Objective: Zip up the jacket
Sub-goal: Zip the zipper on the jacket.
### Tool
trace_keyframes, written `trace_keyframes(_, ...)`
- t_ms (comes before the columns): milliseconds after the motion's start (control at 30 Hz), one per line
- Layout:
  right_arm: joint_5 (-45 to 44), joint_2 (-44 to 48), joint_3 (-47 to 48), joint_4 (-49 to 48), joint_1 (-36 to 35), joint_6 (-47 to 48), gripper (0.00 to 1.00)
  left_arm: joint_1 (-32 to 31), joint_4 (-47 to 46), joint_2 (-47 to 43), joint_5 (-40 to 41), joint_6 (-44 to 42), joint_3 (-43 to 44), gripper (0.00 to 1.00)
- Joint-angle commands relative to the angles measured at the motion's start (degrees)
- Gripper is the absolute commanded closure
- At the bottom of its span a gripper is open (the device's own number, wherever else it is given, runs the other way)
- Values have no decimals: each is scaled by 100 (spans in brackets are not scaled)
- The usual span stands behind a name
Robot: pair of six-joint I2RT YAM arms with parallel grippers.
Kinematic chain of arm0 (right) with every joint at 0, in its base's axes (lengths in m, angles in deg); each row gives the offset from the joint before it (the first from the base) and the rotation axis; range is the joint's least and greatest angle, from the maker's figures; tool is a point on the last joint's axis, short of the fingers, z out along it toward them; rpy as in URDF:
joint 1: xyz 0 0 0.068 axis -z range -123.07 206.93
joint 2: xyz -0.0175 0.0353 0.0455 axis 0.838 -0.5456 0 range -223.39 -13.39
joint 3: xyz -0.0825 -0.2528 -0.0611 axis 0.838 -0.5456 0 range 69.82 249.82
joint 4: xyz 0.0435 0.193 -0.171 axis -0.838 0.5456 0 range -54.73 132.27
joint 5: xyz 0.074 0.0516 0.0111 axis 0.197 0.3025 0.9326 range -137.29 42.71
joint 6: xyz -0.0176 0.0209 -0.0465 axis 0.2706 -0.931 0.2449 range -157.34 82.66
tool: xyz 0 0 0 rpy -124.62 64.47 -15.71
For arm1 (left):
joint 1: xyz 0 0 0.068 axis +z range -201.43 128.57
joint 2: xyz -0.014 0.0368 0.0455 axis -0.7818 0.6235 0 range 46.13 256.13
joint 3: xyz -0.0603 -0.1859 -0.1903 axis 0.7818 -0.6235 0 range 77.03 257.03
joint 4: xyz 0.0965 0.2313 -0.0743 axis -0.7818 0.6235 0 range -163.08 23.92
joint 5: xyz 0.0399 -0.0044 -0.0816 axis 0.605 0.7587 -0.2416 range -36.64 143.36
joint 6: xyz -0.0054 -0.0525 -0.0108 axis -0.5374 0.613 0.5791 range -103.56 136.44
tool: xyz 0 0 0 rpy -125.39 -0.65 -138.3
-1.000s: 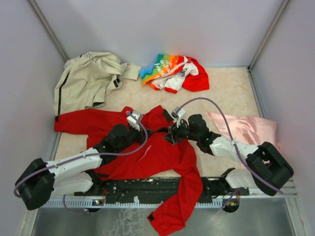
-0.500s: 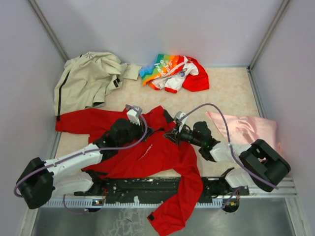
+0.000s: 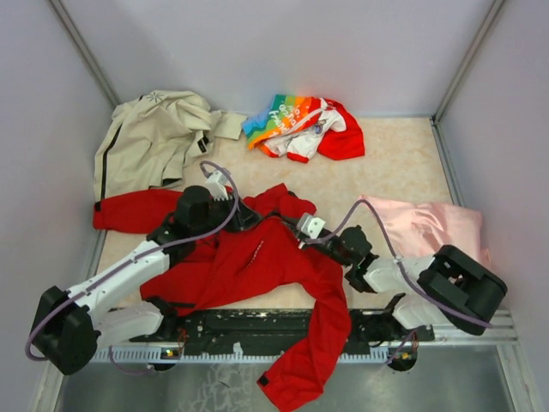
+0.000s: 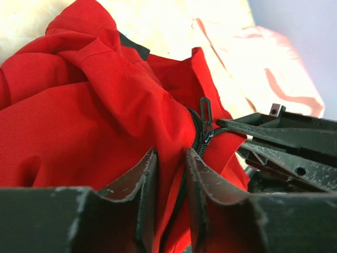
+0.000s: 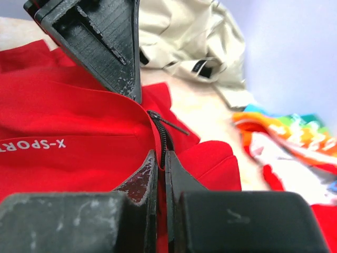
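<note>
Jacket (image 3: 257, 266): bright red, black lining, black zipper (image 5: 164, 138), white lettering (image 5: 32, 144). Second jacket (image 3: 154, 137): beige with a black stripe. Crumpled garment (image 3: 304, 127): rainbow bands, white and red panels. Cloth (image 3: 429, 225): pale pink. Surface (image 3: 395, 163): cream, faintly mottled.

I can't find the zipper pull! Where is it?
Left wrist view: the zipper pull sticks up right of centre on the red jacket, just left of the right hand.

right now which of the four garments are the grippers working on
The bright red jacket, spread at the near edge. The beige jacket, rainbow garment and pink cloth lie farther back or off to the side.
</note>
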Motion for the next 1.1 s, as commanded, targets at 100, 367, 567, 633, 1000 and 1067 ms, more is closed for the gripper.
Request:
trace_keyframes(100,-1176,-652,133,-2722,-473,1708,100,480,-484,-248,-1567,516,78,50)
trace_keyframes(367,-1588,-1134,146,-3395,-894,2300,100,503,-1290,-311,-2341,748,-315,40)
trace_keyframes(567,-1682,-1301,255,-3397,-1108,2636,100,530,-1356,-109,-2349,850,-386,40)
trace_keyframes(633,-1771,-1381,264,-3395,-1193,2846,100,598,-1541,-187,-2366,1045,-445,39)
trace_keyframes(1000,-2202,-1666,269,-3399,-1722,3774,100,744,-1894,58,-2412,1898,-490,40)
trace_keyframes(1067,-2222,-1728,299,-3399,-1772,3844,100,748,-1961,170,-2547,1924,-490,42)
